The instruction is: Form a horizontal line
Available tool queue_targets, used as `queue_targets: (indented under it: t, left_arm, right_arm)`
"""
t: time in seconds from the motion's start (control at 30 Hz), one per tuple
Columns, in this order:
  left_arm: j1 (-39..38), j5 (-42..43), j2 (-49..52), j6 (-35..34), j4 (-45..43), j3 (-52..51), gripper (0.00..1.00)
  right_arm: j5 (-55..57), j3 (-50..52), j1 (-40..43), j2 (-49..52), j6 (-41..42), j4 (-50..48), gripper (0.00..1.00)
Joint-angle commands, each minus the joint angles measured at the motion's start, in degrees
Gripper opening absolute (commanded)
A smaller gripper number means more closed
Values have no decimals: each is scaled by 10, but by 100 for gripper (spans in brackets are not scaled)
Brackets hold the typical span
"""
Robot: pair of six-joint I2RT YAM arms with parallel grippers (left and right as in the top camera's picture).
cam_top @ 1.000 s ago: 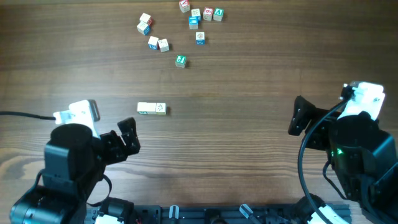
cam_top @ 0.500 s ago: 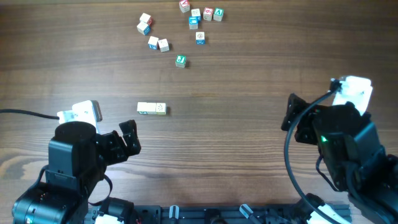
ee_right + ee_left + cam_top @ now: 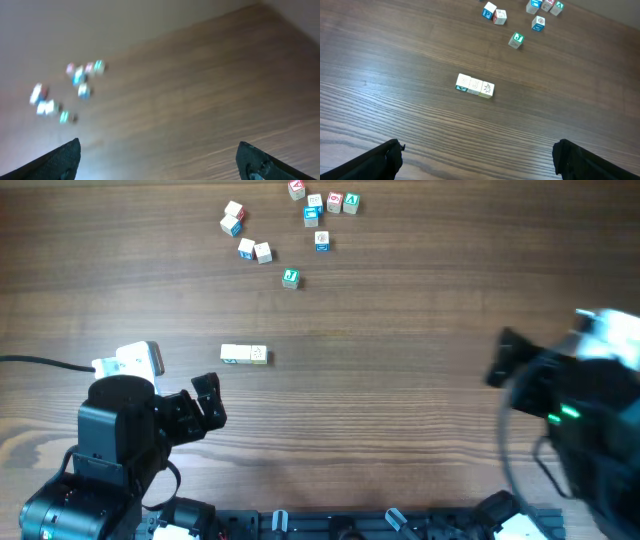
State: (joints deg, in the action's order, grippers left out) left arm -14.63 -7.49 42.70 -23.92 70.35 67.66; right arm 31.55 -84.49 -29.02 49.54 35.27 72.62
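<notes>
Multicolour cubes [image 3: 262, 252] far frm cream line [image 3: 244, 355]

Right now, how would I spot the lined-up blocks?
Start at the wooden table and look just beyond the left gripper. There lies the horizontal line: three pale cream cubes touching in a row, unlike the colourful scattered cubes farther away.

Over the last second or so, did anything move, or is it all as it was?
Mainly the right hand moved: it first edged toward the table's middle, then swung back toward the right edge, blurred now. Nothing was picked up or let go; both hands are open and empty. The left hand barely shifted. The row of three cream cubes and the scattered coloured cubes lie as before.
</notes>
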Motion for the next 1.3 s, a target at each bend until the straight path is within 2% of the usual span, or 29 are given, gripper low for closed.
queue_targets:
  t: [0.0, 0.2, 0.37, 0.57, 0.77, 1.13, 1.27]
  left_arm:
    - [-2, -7, 1, -5, 0, -3, 100]
    - [-2, -7, 1, -5, 0, -3, 100]
    - [-2, -7, 1, -5, 0, -3, 100]
    - [-2, -7, 1, -5, 0, -3, 100]
    - [-2, -7, 1, -5, 0, -3, 100]
    - [-2, -7, 1, -5, 0, -3, 100]
    - [-2, -7, 1, -5, 0, -3, 100]
  right_arm:
    - [-64, 50, 90, -83, -34, -61, 100]
    - [-167, 231, 146, -250, -113, -273, 100]
    - [-194, 437, 193, -389, -93, -461, 100]
    - [-202, 562, 249, -493, -26, -541, 100]
    - [-239, 626, 289, -493, -21, -662, 100]
    - [-289, 812, 294, -494, -22, -1029, 100]
    - [-291, 842, 294, -494, -22, -1041, 100]
